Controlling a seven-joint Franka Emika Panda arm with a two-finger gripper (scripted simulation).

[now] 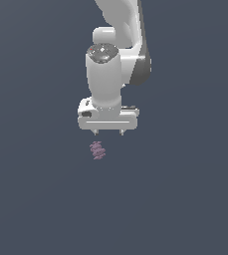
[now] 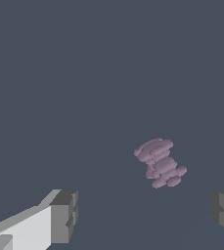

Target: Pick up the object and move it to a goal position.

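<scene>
The object (image 1: 98, 150) is a tiny mauve-purple ridged piece like a short twisted screw, lying on the dark grey floor. My white gripper (image 1: 108, 132) hangs just above it, a little toward the exterior view's right, pointing down. Its jaws stand wide apart and hold nothing. In the wrist view the object (image 2: 159, 162) lies on the floor between the two fingertips (image 2: 64, 215), nearer the far one, and clear of both.
Only the flat dark grey floor (image 1: 185, 199) surrounds the object. The white arm rises from the gripper toward the top of the exterior view.
</scene>
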